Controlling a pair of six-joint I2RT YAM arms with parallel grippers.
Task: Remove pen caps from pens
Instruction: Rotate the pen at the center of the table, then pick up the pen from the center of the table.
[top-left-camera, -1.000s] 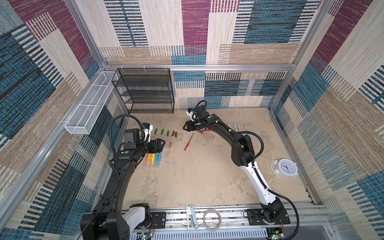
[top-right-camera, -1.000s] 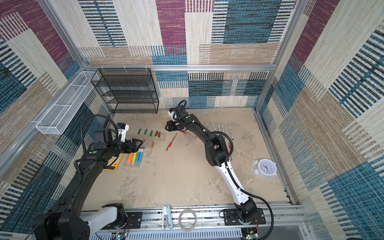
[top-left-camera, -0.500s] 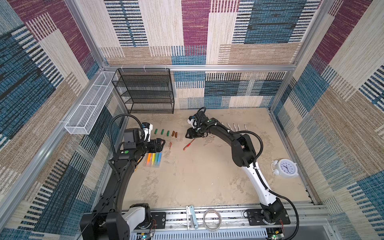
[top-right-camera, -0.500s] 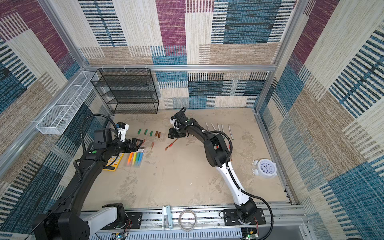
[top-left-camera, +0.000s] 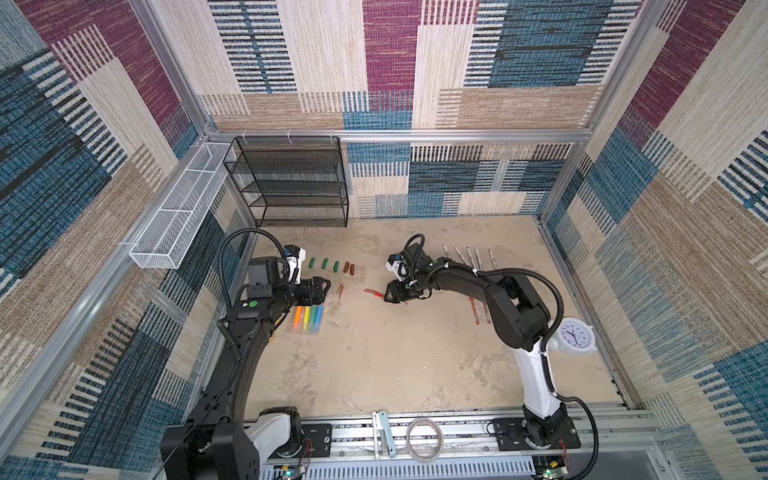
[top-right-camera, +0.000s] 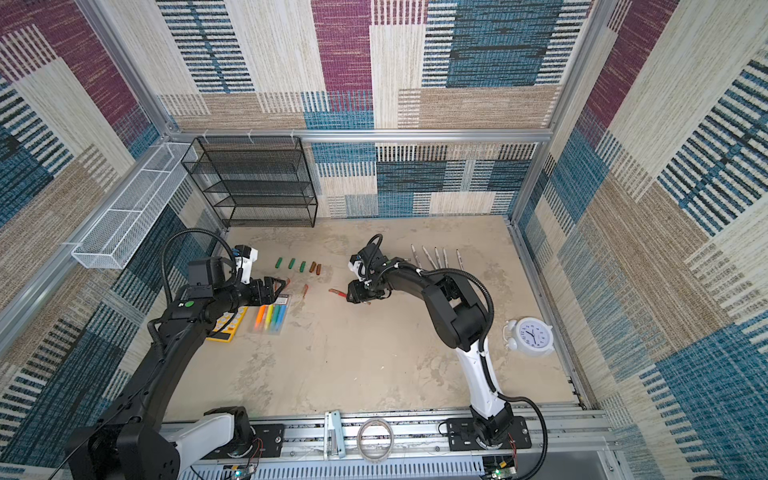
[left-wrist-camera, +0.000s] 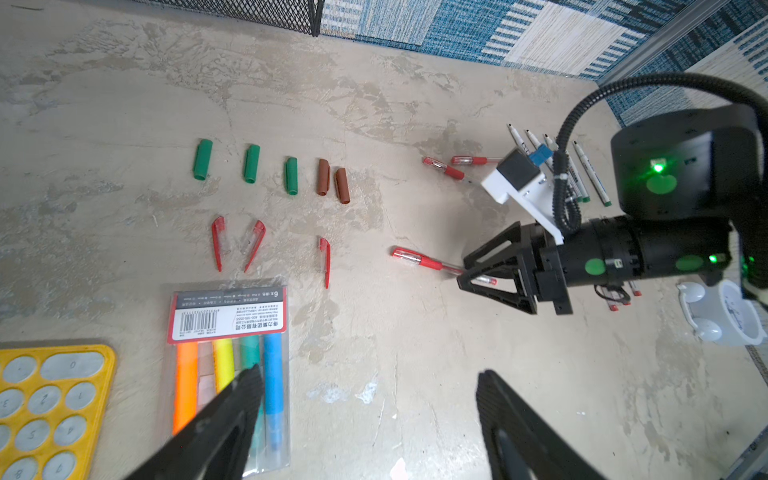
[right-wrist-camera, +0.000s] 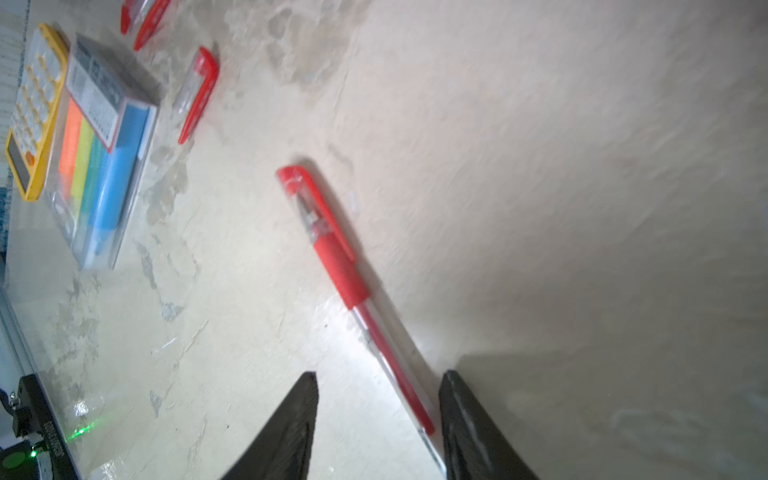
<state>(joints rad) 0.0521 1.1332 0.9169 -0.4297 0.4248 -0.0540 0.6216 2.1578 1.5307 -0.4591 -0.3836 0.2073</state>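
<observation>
Capped red pen (right-wrist-camera: 340, 266): flat on the table (left-wrist-camera: 415, 365), its barrel end between the spread fingers (right-wrist-camera: 291, 424) of the right gripper (right-wrist-camera: 380, 376). Left gripper (left-wrist-camera: 370, 415): fingers spread, empty, above the highlighter pack (left-wrist-camera: 226, 316). Loose pen caps (left-wrist-camera: 251, 163): green, brown and red, in rows near the pack.

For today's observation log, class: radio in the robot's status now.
Left gripper open, empty. Right gripper open, straddling capped red pen. Nothing blocking.

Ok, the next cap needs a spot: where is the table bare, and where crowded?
Widest bare stretch: the table between the highlighter pack, the clock and the front rail. Also bare: the strip between the shelf and the green caps. Crowded: around the red caps, and by the pens.
</observation>
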